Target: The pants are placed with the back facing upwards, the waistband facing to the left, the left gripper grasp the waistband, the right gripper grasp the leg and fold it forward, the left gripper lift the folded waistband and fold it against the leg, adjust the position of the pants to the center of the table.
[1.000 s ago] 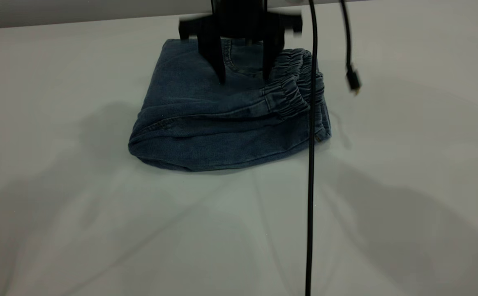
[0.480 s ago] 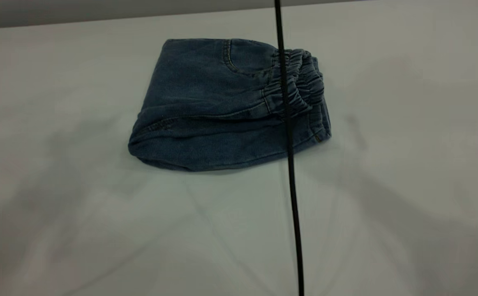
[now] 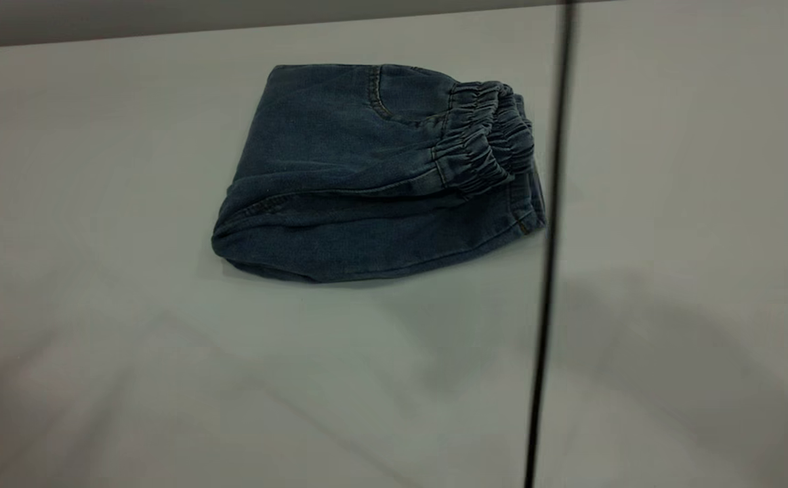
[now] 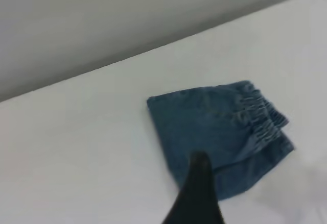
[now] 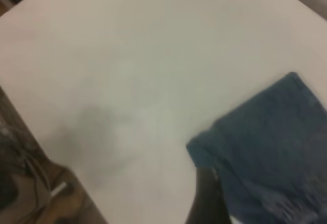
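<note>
The pants (image 3: 366, 183) lie folded into a compact blue denim bundle on the table (image 3: 163, 379), toward its far side. The gathered waistband (image 3: 485, 146) rests on top at the bundle's right end, over the leg (image 3: 373, 247), which forms the bottom layer. Neither gripper appears in the exterior view. In the left wrist view my left gripper (image 4: 196, 196) hangs well above the pants (image 4: 214, 127), apart from them. In the right wrist view my right gripper (image 5: 207, 198) is likewise high over the pants (image 5: 271, 147), holding nothing visible.
A black cable (image 3: 549, 271) hangs in front of the exterior camera, just right of the pants. The table's far edge (image 3: 163, 30) runs close behind the bundle. The right wrist view shows the table's edge (image 5: 30, 122) with clutter and wires (image 5: 20, 183) below it.
One second ago an open black gripper stood over the pants' far side; it has lifted out of the exterior view. The hanging cable has swung rightward. The pants have not moved.
</note>
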`<action>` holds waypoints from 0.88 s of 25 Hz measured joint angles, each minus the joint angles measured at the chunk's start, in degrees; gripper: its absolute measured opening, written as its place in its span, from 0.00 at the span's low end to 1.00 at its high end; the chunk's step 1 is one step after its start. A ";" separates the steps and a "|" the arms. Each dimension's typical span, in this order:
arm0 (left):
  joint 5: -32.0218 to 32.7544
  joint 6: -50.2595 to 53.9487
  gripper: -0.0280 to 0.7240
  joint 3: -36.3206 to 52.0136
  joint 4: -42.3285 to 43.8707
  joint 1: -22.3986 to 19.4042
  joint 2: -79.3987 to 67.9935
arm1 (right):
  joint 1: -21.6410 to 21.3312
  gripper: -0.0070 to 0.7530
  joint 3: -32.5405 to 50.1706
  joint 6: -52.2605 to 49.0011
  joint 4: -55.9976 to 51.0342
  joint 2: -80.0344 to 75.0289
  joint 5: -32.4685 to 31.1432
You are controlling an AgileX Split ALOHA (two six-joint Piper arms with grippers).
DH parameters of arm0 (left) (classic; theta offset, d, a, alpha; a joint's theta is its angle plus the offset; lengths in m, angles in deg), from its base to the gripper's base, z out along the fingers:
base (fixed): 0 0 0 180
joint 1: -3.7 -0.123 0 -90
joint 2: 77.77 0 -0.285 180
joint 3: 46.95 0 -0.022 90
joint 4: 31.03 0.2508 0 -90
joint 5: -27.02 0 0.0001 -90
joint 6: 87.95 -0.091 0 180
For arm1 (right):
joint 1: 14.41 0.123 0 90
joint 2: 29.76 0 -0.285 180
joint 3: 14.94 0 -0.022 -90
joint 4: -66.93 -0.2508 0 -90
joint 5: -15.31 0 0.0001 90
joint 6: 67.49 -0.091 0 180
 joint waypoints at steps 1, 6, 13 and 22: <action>0.00 1.01 0.79 1.11 -0.01 0.00 2.20 | 0.00 0.59 3.15 0.00 0.30 3.39 -0.05; 0.08 6.11 0.79 9.12 0.27 0.00 12.16 | 0.00 0.58 18.71 -2.83 2.91 19.79 1.40; -0.06 8.69 0.79 24.61 0.64 0.00 27.06 | 0.00 0.58 42.80 -4.71 4.33 43.50 8.18; 0.07 12.69 0.79 45.60 3.85 0.00 48.59 | 0.00 0.58 70.03 -8.55 5.97 71.24 8.19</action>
